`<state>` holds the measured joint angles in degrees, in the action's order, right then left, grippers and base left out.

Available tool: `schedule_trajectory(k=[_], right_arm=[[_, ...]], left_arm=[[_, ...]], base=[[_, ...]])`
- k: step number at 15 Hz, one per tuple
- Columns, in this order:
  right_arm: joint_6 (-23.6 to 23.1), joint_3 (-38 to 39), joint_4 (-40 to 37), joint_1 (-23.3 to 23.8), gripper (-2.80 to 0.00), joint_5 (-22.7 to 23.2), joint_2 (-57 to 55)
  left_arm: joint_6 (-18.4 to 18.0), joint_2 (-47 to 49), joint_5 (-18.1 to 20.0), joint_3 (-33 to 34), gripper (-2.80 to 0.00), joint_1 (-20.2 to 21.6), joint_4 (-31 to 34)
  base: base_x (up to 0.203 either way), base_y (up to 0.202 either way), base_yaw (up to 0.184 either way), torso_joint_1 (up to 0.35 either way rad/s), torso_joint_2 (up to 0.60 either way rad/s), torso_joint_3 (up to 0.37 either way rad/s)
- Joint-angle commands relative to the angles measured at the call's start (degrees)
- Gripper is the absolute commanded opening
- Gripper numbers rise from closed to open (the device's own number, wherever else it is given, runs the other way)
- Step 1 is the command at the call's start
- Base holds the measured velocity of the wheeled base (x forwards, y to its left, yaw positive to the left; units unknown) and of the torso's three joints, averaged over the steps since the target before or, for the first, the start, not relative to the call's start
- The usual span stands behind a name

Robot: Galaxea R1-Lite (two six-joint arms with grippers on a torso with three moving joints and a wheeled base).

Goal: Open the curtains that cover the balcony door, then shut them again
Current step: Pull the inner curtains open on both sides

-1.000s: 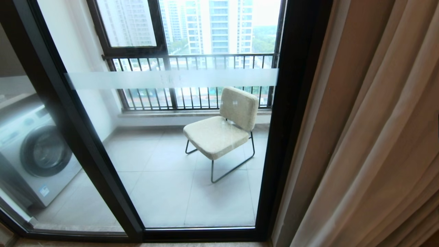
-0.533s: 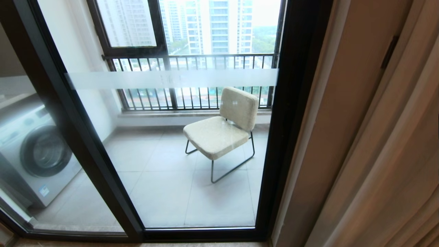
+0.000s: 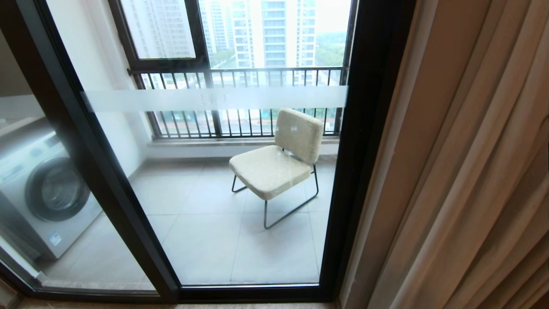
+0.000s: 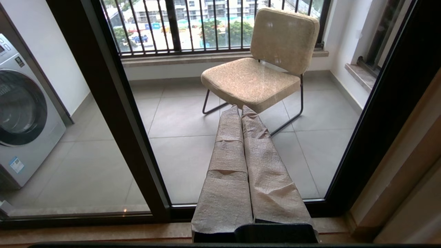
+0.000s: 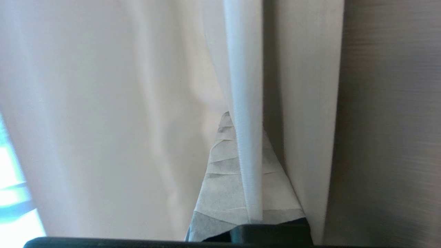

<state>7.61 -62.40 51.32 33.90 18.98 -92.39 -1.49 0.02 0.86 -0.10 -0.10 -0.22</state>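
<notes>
Curtains (image 3: 463,171) bunched in beige pleats beside bare black-framed balcony door (image 3: 369,128).

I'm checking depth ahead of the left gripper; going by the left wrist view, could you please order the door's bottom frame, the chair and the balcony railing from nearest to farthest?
1. Balcony door bottom frame: just ahead of the left gripper.
2. Chair: beyond the glass, on the balcony floor.
3. Railing: farthest, behind the chair.

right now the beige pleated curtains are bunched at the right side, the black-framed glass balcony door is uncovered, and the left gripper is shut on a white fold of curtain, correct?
Nearly. The gripper is wrong: the right wrist view shows the right gripper shut on the white fold. The left gripper is shut on nothing, facing the black-framed glass balcony door. The beige pleated curtains are bunched right and the door is uncovered.
</notes>
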Motion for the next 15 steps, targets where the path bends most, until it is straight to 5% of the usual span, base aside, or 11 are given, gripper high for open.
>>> schedule_trajectory(k=[1, 5, 12, 13, 15], right_arm=[[0.1, 2.7, 0.6, -6.5, -2.8, 0.2, 4.4], [-0.1, 2.3, 0.6, -15.6, -2.8, -0.1, 4.1], [0.1, 0.1, 0.6, -19.0, -2.8, 0.0, 1.6], [0.2, 0.0, 0.6, -19.0, 0.0, 0.0, 1.5], [0.1, -0.1, 0.6, -19.0, 0.0, 0.1, 1.3]], left_arm=[[0.0, 0.0, 0.0, 0.0, -2.8, 0.0, 0.0], [0.0, 0.0, 0.0, 0.0, -2.8, 0.0, 0.0], [0.0, 0.0, 0.0, 0.0, -2.8, 0.0, 0.0], [0.0, 0.0, 0.0, 0.0, -2.8, 0.0, 0.0], [-0.1, 0.0, 0.0, 0.0, -2.8, 0.0, 0.0]], base=[[0.0, 0.0, 0.0, 0.0, 0.0, 0.0], [0.0, 0.0, 0.0, 0.0, 0.0, 0.0], [0.0, 0.0, 0.0, 0.0, 0.0, 0.0], [0.0, 0.0, 0.0, 0.0, 0.0, 0.0], [0.0, 0.0, 0.0, 0.0, 0.0, 0.0]])
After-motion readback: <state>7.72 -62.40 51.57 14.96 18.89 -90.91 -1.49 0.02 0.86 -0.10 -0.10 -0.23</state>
